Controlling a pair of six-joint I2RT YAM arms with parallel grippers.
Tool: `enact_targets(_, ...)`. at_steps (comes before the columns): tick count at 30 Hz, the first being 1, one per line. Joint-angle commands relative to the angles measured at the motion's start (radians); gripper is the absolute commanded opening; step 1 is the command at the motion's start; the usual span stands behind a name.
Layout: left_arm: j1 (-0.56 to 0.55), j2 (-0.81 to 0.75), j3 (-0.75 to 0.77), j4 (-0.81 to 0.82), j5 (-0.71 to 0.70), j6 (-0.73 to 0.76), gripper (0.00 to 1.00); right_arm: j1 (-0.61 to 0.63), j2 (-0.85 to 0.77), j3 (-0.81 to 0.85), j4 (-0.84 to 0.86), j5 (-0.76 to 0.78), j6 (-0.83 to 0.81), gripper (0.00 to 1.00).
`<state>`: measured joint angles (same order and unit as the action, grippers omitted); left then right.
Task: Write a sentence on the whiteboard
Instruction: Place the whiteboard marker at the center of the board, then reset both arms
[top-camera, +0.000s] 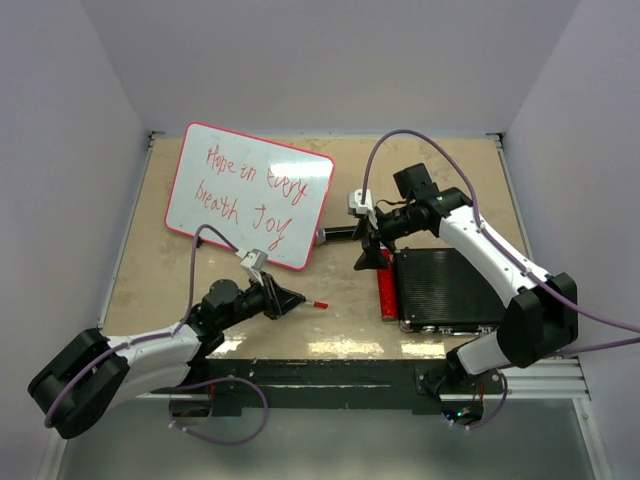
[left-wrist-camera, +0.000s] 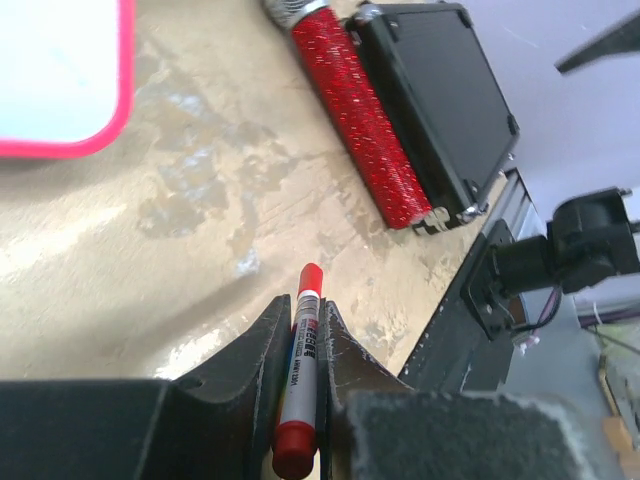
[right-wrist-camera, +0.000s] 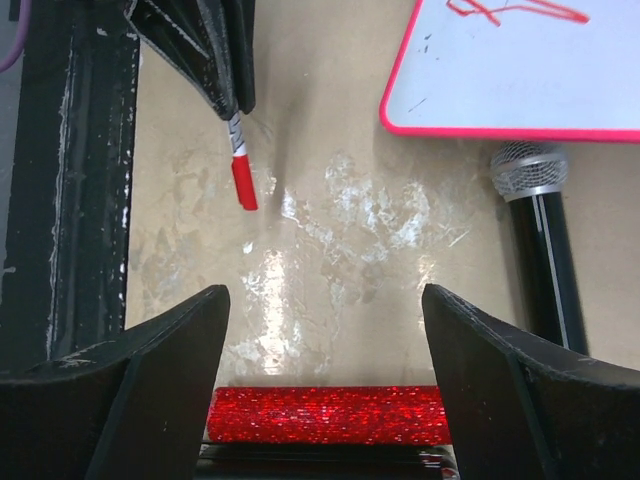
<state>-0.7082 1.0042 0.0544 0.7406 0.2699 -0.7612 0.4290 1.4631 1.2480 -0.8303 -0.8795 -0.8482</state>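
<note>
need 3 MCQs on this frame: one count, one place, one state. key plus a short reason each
1. How many lines does the thin red handwritten sentence take on the glossy white, red-framed whiteboard?
A) one B) two C) four

2. Where does the red glittery cylinder lie?
A) beside the black ribbed rectangular case B) on the board C) in a gripper

3. The left gripper is:
A) open and empty B) shut on a microphone C) shut on the red-capped white marker pen

Key:
1 B: the top view shows two rows of writing.
2 A: it runs along the case's short edge.
3 C: the left wrist view shows the pen pinched.
</note>
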Motion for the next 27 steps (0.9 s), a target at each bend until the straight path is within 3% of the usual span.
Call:
enact_targets(1, 0.016, 0.045, -0.027, 0.098, -0.070, -0.093, 0.12, -0.006, -0.033, -0.059, 0.086, 0.002, 0.064, 0.82)
enact_targets(3, 0.021, 0.077, -0.030, 0.123, -0.078, -0.113, 0.18, -0.012, -0.041, -0.073, 0.100, 0.002, 0.072, 0.82)
enact_targets(5, 0.026, 0.082, -0.030, 0.118, -0.090, -0.128, 0.45, -0.021, -0.049, -0.084, 0.105, 0.002, 0.077, 0.82)
enact_targets(7, 0.026, 0.064, -0.024, 0.059, -0.124, -0.141, 0.60, -0.027, -0.052, -0.090, 0.111, 0.001, 0.078, 0.82)
enact_targets(8, 0.029, 0.028, -0.019, 0.022, -0.139, -0.142, 0.63, -0.033, -0.056, -0.097, 0.111, -0.001, 0.077, 0.82)
enact_targets(11, 0.027, -0.091, 0.011, -0.186, -0.233, -0.153, 0.78, -0.052, -0.064, -0.105, 0.115, 0.001, 0.078, 0.82)
enact_targets(12, 0.027, -0.123, 0.050, -0.343, -0.297, -0.159, 0.82, -0.059, -0.069, -0.107, 0.118, 0.001, 0.080, 0.82)
enact_targets(15, 0.029, -0.242, 0.138, -0.588, -0.380, -0.130, 0.86, -0.081, -0.078, -0.105, 0.132, 0.002, 0.093, 0.82)
enact_targets(21, 0.033, -0.384, 0.350, -0.867, -0.481, -0.011, 0.93, -0.148, -0.144, -0.110, 0.275, 0.054, 0.254, 0.85)
enact_targets(24, 0.035, -0.389, 0.485, -0.951, -0.515, 0.072, 0.96, -0.191, -0.219, -0.117, 0.406, 0.157, 0.421, 0.89)
enact_targets(25, 0.033, -0.385, 0.519, -0.972, -0.526, 0.094, 0.97, -0.203, -0.252, -0.119, 0.442, 0.236, 0.520, 0.99)
enact_targets(27, 0.035, -0.371, 0.620, -1.027, -0.552, 0.155, 0.97, -0.208, -0.289, -0.119, 0.532, 0.350, 0.618, 0.98)
